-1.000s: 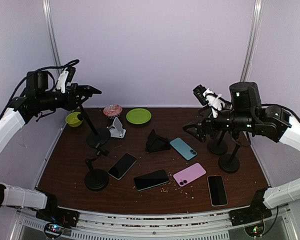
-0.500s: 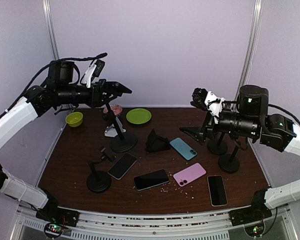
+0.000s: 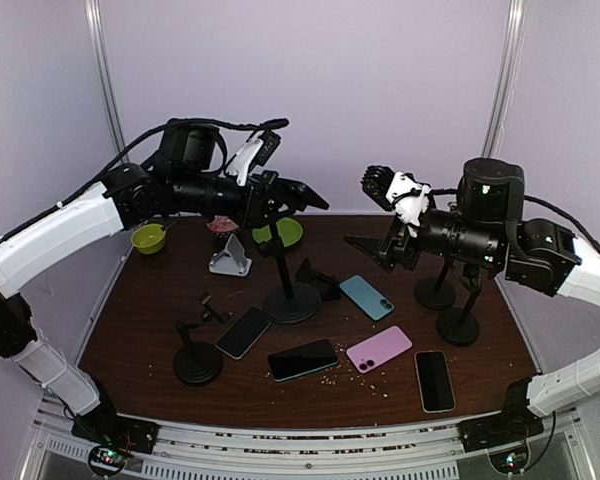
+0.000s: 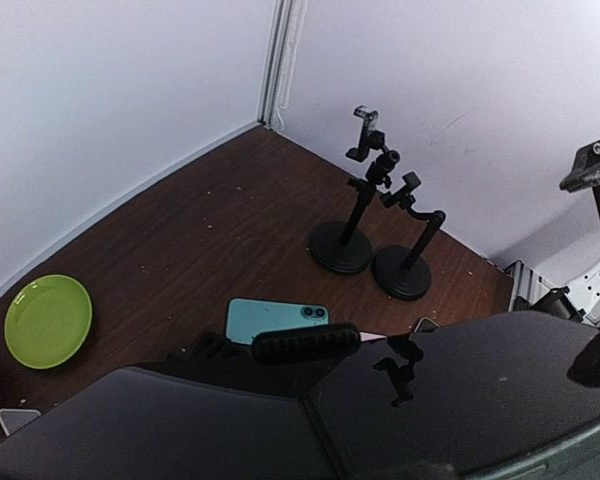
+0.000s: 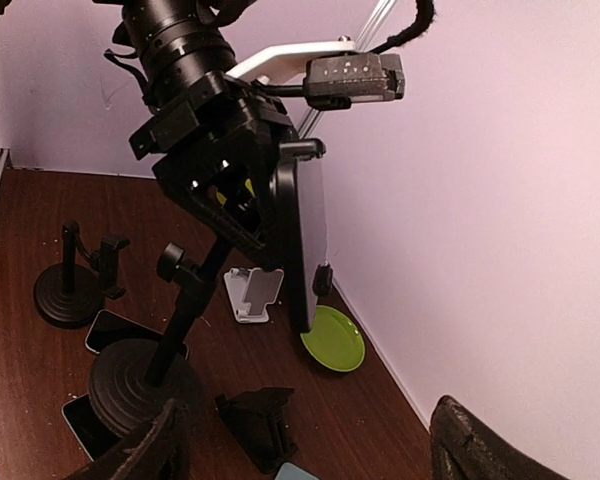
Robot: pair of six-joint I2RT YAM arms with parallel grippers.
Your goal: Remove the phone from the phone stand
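While my left hand (image 3: 302,196) grips the phone (image 5: 302,245) stand by its upper part high over the middle of the table (image 3: 140,320), the rest of the stand (image 3: 291,298) hangs below. Its pole slants down to a round base that sits on or just above the wood; I cannot tell which. Seen from my right wrist, the phone stands upright, long axis near vertical, thin edge turned toward me, with the stand's clip against its lower part. My right hand (image 3: 366,248) is spread wide and holds nothing. It is about level with the phone and off to its right, open air between. I judge the right hand is the free one to take the phone. Below the gap lie a folded black holder (image 3: 315,280) and a teal phone (image 3: 366,296). Two bare stands (image 3: 458,328) sit under my right arm.
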